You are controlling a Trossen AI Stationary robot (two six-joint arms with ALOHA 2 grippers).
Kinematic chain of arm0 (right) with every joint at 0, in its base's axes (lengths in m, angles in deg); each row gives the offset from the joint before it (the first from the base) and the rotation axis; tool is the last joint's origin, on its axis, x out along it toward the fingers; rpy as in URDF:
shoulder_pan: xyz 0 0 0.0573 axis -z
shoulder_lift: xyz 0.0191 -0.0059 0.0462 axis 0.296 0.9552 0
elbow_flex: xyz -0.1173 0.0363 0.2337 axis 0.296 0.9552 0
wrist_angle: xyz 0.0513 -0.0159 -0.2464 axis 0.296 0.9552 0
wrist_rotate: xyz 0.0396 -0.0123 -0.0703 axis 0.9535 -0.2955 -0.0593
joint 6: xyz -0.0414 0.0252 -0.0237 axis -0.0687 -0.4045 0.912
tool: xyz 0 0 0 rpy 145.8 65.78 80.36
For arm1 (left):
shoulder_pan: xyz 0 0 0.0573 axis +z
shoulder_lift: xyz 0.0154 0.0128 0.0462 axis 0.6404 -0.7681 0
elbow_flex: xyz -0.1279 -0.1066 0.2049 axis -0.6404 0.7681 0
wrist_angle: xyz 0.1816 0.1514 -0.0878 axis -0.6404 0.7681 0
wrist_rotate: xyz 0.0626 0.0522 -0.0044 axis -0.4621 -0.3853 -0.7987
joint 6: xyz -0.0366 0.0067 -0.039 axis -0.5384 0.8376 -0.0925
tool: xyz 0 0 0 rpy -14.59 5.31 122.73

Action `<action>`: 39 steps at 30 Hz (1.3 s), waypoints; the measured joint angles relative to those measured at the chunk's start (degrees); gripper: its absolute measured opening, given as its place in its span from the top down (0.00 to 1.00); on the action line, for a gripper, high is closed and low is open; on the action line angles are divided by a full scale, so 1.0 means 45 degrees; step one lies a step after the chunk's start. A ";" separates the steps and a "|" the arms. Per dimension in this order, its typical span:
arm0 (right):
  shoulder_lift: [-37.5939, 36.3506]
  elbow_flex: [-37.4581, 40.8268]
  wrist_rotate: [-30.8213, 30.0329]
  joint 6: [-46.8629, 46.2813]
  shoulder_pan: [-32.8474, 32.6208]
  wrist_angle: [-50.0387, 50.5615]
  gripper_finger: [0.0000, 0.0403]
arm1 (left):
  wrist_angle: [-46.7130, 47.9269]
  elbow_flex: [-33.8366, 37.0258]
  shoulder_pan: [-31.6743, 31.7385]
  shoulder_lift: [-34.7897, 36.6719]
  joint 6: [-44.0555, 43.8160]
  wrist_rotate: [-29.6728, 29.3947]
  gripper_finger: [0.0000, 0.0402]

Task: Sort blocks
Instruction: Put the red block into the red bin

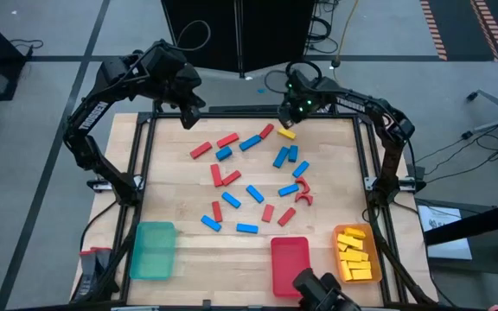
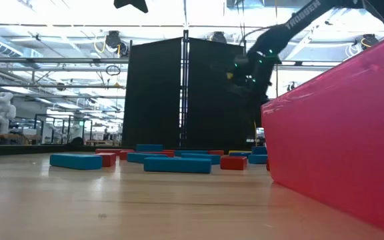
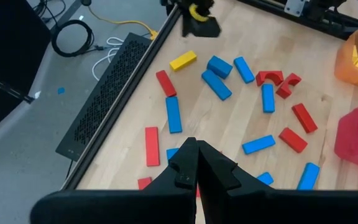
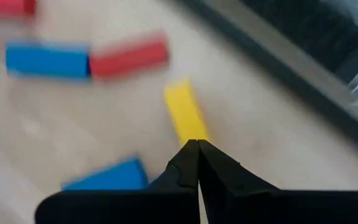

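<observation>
High view — trays and their contents, blocks on the table

Three trays are sitting along the near edge of the wooden table. Green tray, at the left: nothing visible inside. Red tray, toward the middle: nothing visible inside. Orange tray, at the right: holding a stack of yellow blocks, the only tray carrying anything.

Loose red and blue blocks are lying scattered over the middle and far part of the table, outside every tray, among them a red arch on the right side of the spread. One loose yellow block is lying near the far edge.

Right gripper is hanging at the far edge, right by that yellow block; its fingers are pressed together with nothing between them, and in the right wrist view their tips are showing just at the end of the block — contact cannot be told.

Left gripper is waiting over the far-left corner, fingers closed and empty.
</observation>
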 joint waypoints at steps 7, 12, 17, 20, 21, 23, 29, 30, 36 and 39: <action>-0.0480 0.1665 0.1918 0.0869 0.0253 -0.0712 1.00 | -0.0039 0.0000 0.0000 0.0010 -0.0011 0.0000 0.98; -0.1235 0.3284 0.2832 0.2046 0.0283 -0.2331 1.00 | -0.0053 0.0000 0.0000 0.0010 -0.0111 0.0000 0.98; -0.2211 0.4667 0.3331 0.2530 0.0686 -0.3964 1.00 | -0.0095 0.0000 0.0000 0.0015 -0.0116 0.0001 0.98; -0.2341 0.4717 0.3402 0.3222 0.1030 -0.4259 1.00 | -0.0496 0.0000 0.0000 0.0015 -0.0133 0.0000 0.98; -0.2323 0.4717 0.3378 0.3582 0.1162 -0.4184 1.00 | -0.0702 0.0000 0.0000 0.0015 -0.0230 0.0002 0.98; -0.2175 0.4717 0.3312 0.4261 0.1327 -0.4170 1.00 | -0.1095 0.0000 0.0000 0.0015 -0.0447 0.0005 0.98; -0.1777 0.4717 0.2579 0.6328 0.1567 -0.2982 1.00 | -0.1389 0.0000 0.0000 0.0015 -0.0715 0.0005 0.98; -0.1777 0.4717 0.2289 0.6792 0.1614 -0.2685 1.00 | -0.1389 0.0000 0.0000 0.0015 -0.0780 0.0005 0.98; -0.2071 0.4468 0.2335 0.7214 0.1593 -0.1284 1.00 | -0.3236 0.0611 -0.0043 -0.0067 -0.1090 -0.0465 0.98; -0.3095 0.4367 0.2686 0.7246 0.1481 -0.0674 1.00 | -0.5956 0.2092 -0.0079 -0.0557 -0.0911 -0.0479 0.98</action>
